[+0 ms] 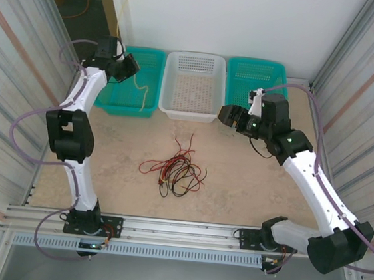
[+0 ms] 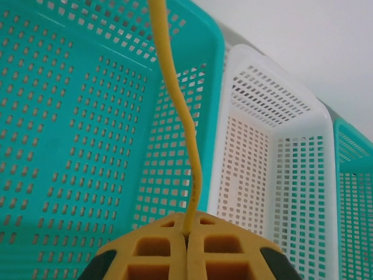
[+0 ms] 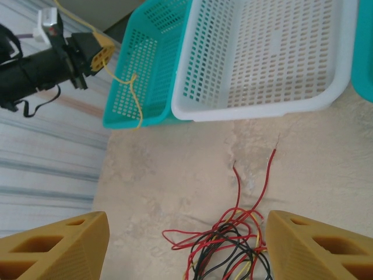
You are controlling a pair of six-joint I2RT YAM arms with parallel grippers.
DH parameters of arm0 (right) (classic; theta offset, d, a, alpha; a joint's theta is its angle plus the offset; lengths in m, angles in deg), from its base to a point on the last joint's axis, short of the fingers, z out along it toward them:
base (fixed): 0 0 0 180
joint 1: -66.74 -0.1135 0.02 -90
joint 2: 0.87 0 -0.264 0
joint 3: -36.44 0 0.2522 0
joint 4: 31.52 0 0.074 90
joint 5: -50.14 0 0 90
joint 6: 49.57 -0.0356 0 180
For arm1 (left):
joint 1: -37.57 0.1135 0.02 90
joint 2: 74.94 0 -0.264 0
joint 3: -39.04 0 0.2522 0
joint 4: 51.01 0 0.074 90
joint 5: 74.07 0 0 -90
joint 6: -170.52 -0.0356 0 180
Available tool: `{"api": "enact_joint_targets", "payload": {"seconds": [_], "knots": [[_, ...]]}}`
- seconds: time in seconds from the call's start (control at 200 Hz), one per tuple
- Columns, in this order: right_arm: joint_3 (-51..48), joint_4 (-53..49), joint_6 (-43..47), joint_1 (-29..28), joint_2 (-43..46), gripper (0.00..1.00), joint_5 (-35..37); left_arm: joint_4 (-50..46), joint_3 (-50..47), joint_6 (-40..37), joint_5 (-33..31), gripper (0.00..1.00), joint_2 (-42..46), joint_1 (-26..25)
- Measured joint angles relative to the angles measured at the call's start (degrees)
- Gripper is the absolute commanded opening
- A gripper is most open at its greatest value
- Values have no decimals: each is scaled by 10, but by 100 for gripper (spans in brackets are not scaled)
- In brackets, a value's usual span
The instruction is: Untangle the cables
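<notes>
Left gripper (image 2: 187,234) is clamped on one yellow cable (image 2: 186,116); a strand of it trails down into the left teal basket (image 2: 76,146); right gripper (image 1: 228,115) holds nothing, fingers set wide, just beside the white basket (image 1: 189,115); red, black and yellow cables (image 1: 176,169) lie tangled mid-table (image 1: 269,189).

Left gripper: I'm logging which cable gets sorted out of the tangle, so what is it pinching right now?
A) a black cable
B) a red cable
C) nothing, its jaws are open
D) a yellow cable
D: in the left wrist view the left gripper is shut on a yellow cable that runs out from between its fingers, in front of the left teal basket.
</notes>
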Motion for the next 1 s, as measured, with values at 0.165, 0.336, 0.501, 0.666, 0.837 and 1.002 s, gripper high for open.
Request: {"api": "enact_joint_targets", "payload": {"seconds": [0.165,0.336,0.501,0.666,0.837,1.002], "knots": [[0,-1,10,-2,-4,69,8,2,11,21,1,10,-37,5],[0,-5,20,-2,-4,69,10,2,36,29,2,70,-76,14],[0,-11,24,-2,-4,70,11,2,40,29,4,80,-85,15],[0,-17,24,-5,-5,70,17,6,40,29,4,82,-79,15],[0,-26,26,-26,-16,70,35,13,-9,22,4,84,-13,15],[0,-39,30,-51,-31,69,47,17,-85,4,-3,73,125,9]]}}
